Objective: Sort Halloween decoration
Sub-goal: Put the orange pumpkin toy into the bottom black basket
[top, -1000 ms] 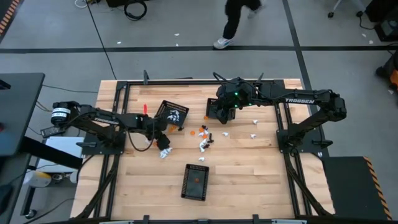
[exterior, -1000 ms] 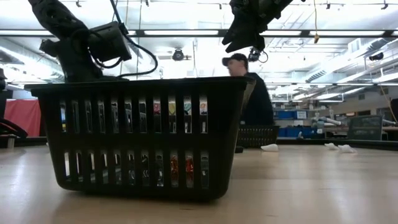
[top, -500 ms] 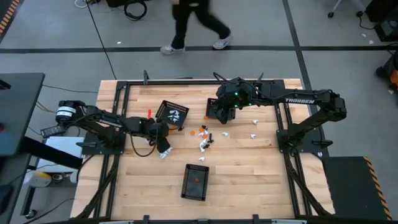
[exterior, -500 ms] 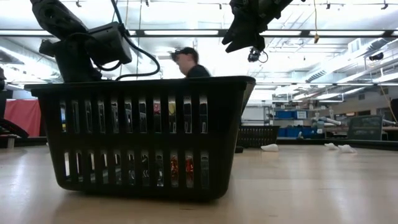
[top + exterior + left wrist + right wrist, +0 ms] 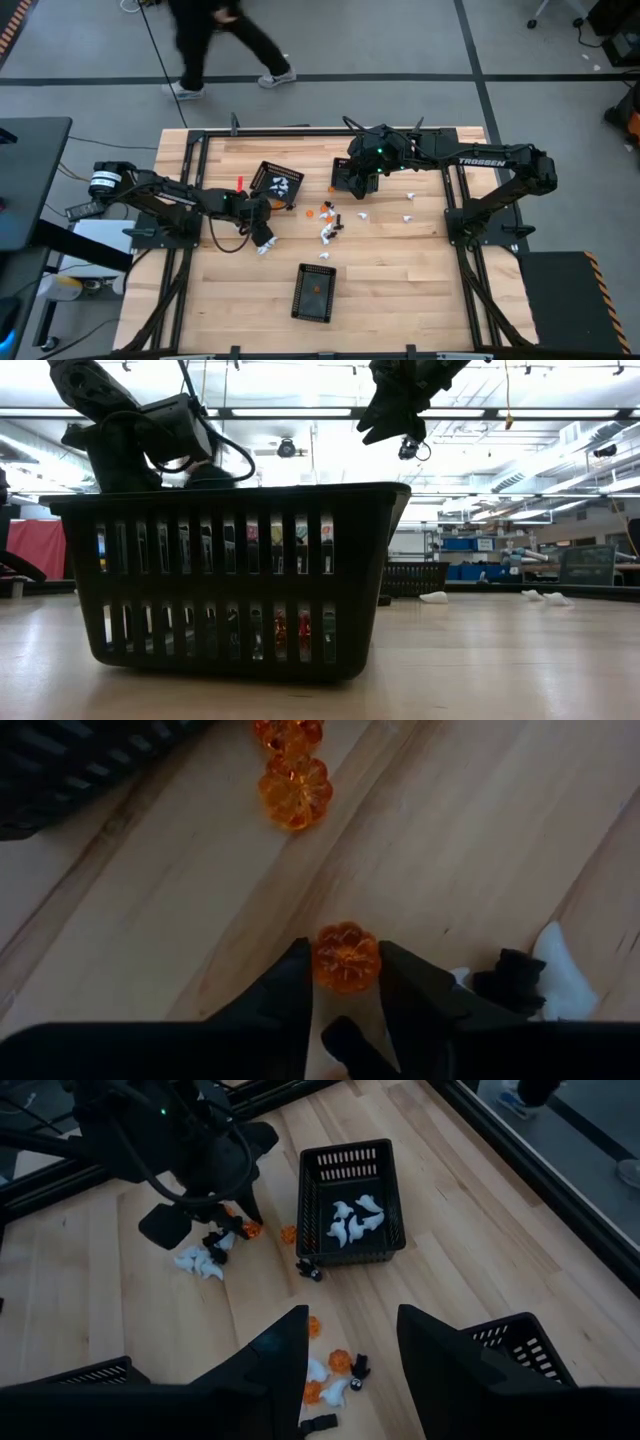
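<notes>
The left gripper [image 5: 346,982] is set low over the wooden table [image 5: 400,290], and a small translucent orange pumpkin trinket [image 5: 346,956] is pinched between its two dark fingers [image 5: 285,982], the pads touching the trinket on both sides. In the left wrist view two more orange pumpkins [image 5: 293,790] lie farther ahead on the wood, close to the rim of a black mesh basket [image 5: 70,765], while a tiny black trinket [image 5: 512,978] and a white one [image 5: 562,982] rest just beside the gripper. In the high view the gripper sits beside the tilted black basket of white ghost figures [image 5: 277,183]; a loose cluster of orange, white and black trinkets [image 5: 330,222] is scattered mid-table, and a third black basket holding an orange piece [image 5: 314,292] stands near the table's front edge.

The right gripper [image 5: 348,1342] is held above the basket at the far side [image 5: 347,176], its fingers parted with nothing between them.

The step in hand is judged to be the pick-up of the pumpkin. A firm, centred squeeze should be confirmed before lifting, since the rounded, glossy trinket could slip sideways. A straight vertical lift is advised so the neighbouring black and white pieces are not swept along.
</notes>
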Tool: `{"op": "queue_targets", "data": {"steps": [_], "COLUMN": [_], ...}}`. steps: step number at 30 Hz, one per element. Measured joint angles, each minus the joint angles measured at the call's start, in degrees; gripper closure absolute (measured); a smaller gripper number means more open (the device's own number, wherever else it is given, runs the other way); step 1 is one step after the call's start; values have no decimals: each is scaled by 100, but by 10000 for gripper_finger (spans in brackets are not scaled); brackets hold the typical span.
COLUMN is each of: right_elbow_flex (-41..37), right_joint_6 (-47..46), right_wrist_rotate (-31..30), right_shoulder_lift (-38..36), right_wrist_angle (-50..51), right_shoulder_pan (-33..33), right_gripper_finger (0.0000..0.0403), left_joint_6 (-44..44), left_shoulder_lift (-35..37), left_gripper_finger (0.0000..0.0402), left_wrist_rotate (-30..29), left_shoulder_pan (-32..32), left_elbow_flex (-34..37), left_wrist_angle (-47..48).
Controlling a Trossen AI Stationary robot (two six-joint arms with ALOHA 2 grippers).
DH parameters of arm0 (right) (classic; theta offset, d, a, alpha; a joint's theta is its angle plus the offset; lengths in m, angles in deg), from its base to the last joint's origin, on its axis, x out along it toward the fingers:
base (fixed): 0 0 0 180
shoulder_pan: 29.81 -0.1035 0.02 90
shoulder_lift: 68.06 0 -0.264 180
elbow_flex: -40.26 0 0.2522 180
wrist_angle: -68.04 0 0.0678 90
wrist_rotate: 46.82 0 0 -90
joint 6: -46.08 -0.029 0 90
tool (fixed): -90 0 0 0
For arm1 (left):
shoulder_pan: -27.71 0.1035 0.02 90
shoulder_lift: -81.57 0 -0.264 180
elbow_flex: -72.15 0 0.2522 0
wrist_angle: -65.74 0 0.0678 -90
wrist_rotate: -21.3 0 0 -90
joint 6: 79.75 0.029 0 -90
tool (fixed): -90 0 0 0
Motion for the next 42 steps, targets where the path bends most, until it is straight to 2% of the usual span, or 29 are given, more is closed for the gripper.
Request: {"op": "queue_targets", "data": {"steps": [12, 24, 42], "right_elbow_flex": [0, 0, 0], "right_joint_6": [31, 68, 90], "right_wrist_rotate": [0, 0, 2], "right_shoulder_lift": [0, 0, 0], "right_wrist_angle": [0, 0, 2], "right_shoulder_pan": [-2, -1, 0], "right_gripper_finger": [243, 243, 243], "left_joint_6": [-109, -73, -68], "left_shoulder_lift": [353, 367, 372], "left_gripper_finger": [296, 297, 300], "left_wrist_rotate": [292, 544, 415], "left_shoulder_pan": [183, 374, 419], "left_elbow_flex": [40, 39, 26], "left_wrist_angle": [91, 28, -35]}}
